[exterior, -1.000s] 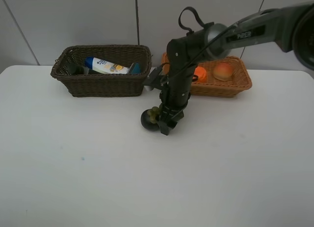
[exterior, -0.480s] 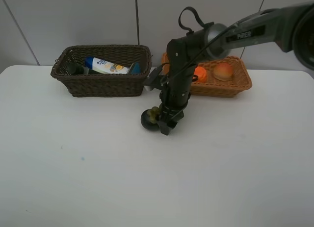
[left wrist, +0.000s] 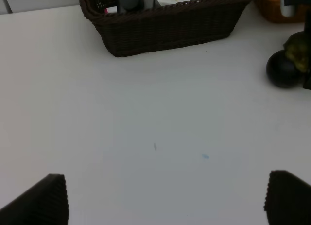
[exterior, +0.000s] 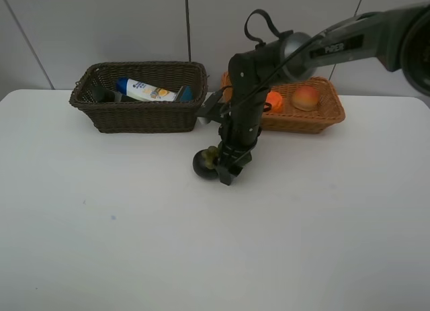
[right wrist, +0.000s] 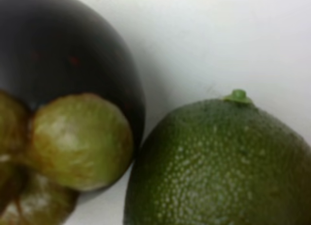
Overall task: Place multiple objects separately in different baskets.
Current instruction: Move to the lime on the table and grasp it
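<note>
A dark purple mangosteen lies on the white table, and a green citrus lies right next to it. The right wrist view shows both very close, the mangosteen with its green calyx. My right gripper is down at the table beside the mangosteen. Its fingers are dark and I cannot see how they stand. The dark brown basket holds the white blue-capped bottle and dark items. The orange-tan basket holds an orange and a peach. My left gripper is open above bare table.
The two baskets stand side by side at the table's far edge against the wall. The right arm reaches over the orange-tan basket. In the left wrist view the mangosteen lies off to the side of the brown basket.
</note>
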Action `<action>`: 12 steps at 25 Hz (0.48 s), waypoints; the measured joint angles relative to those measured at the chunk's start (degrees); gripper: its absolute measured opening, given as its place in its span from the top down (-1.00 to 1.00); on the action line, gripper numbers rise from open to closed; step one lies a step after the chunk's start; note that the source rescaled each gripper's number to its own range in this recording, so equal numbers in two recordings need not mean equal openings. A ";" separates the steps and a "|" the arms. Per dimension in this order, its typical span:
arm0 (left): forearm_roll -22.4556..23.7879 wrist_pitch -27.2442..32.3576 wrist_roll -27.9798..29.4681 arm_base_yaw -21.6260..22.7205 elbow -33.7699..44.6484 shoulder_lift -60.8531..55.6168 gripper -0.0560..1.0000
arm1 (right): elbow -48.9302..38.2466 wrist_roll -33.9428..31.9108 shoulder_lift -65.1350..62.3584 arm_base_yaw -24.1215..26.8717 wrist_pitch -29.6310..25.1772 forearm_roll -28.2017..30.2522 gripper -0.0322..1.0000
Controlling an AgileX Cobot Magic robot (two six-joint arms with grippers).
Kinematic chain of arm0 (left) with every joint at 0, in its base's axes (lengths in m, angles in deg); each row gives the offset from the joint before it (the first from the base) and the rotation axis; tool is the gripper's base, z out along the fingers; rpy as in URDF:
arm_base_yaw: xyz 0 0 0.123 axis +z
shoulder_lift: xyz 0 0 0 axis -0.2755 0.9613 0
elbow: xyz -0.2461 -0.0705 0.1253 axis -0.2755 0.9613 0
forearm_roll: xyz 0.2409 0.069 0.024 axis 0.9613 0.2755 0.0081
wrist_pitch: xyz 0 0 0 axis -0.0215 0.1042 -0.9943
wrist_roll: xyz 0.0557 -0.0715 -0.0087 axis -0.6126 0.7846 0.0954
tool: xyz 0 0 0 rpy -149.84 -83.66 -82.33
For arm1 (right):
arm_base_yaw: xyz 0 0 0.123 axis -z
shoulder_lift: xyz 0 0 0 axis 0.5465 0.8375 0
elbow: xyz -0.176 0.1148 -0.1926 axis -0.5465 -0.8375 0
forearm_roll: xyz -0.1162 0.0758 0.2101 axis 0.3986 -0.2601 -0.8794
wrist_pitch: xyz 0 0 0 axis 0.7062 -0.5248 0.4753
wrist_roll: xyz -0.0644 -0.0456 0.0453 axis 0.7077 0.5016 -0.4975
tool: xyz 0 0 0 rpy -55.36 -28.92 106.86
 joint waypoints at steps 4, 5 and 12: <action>0.00 0.00 0.00 0.00 0.00 0.00 -0.99 | 0.00 -0.14 0.00 0.00 0.04 0.00 -1.00; 0.00 0.00 0.00 0.00 0.00 0.00 -0.99 | 0.00 -0.18 0.00 0.00 0.12 0.00 -1.00; 0.00 0.00 0.00 0.00 0.00 0.00 -0.99 | 0.00 -0.58 0.00 0.00 3.24 -0.75 -1.00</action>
